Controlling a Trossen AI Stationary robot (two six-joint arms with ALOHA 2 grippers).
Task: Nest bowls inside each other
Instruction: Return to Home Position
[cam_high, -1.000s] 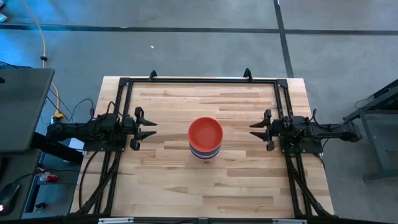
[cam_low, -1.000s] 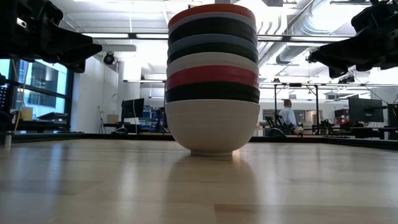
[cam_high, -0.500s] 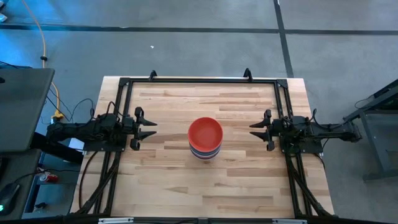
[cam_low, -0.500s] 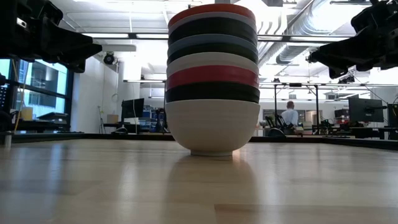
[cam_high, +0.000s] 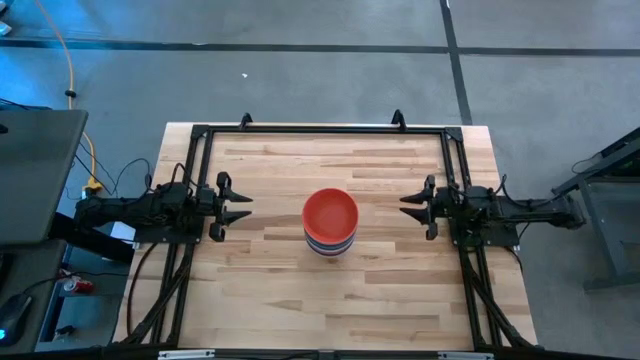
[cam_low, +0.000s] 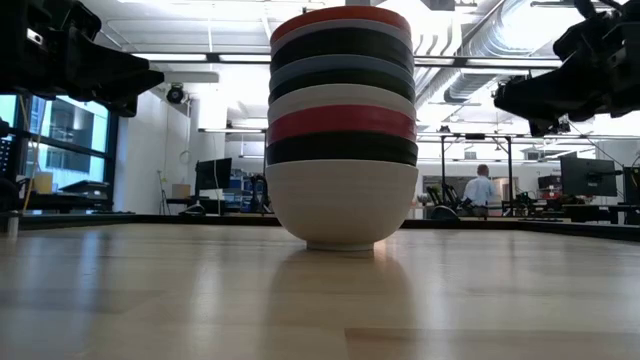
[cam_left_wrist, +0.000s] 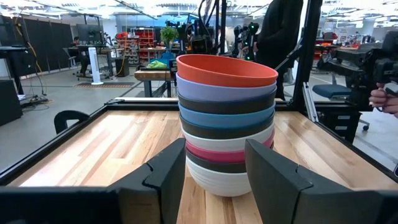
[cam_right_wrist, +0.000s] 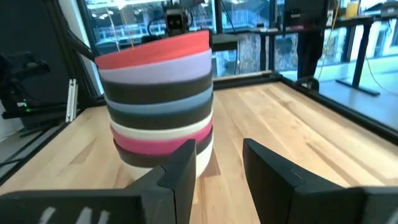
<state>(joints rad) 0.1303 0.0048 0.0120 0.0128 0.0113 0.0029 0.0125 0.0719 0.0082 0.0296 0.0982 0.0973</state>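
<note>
The bowls stand as one nested stack (cam_high: 330, 222) in the middle of the table. From the top they are red, lavender, black, blue, black, white, magenta, black and white. The bottom white bowl (cam_low: 342, 205) rests on the wood by its foot. My left gripper (cam_high: 245, 206) hovers open to the left of the stack, above the table, and the stack (cam_left_wrist: 227, 124) shows ahead between its fingers. My right gripper (cam_high: 405, 206) hovers open to the right of it, facing the stack (cam_right_wrist: 158, 106). Neither gripper touches the bowls.
A black metal frame (cam_high: 320, 129) runs along the table's far edge and down both sides past the arms. Bare wood (cam_high: 330, 300) lies on the near and far sides of the stack. A person (cam_low: 482, 190) walks in the room far beyond the table.
My right gripper has shifted slightly and tipped a little, as seen in the low view, and stays open. The stack and my left gripper have kept still. The person in the background has walked to the right.
</note>
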